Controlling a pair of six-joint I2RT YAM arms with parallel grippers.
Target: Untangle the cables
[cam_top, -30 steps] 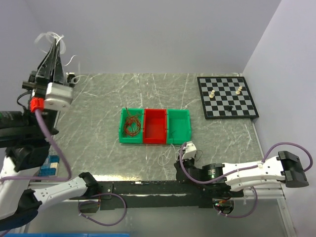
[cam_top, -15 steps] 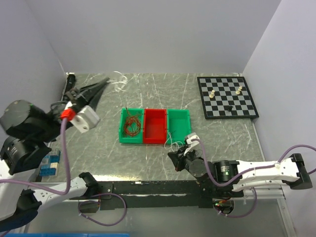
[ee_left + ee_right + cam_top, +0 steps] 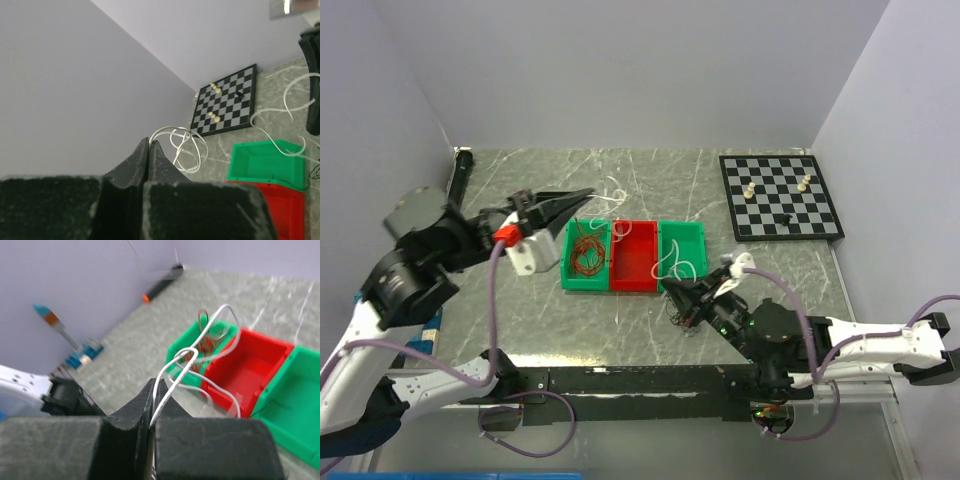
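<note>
Left tool, right tool pressed together, each pinching white cable; held apart probably to separate strands (red cables in green bin).

Grey marble-patterned tabletop sat boxed in by plain pale lilac walls at 9, 12 and 3 o'clock. Black-and-white chessboard lay at 2 o'clock. Light was even.

The grey-veined bench is finished like polished stone. The red rectangular tray is moulded in smooth plastic. The thin white cables are smooth-sheathed. The left pincer is faced in matt, grainy black.
</note>
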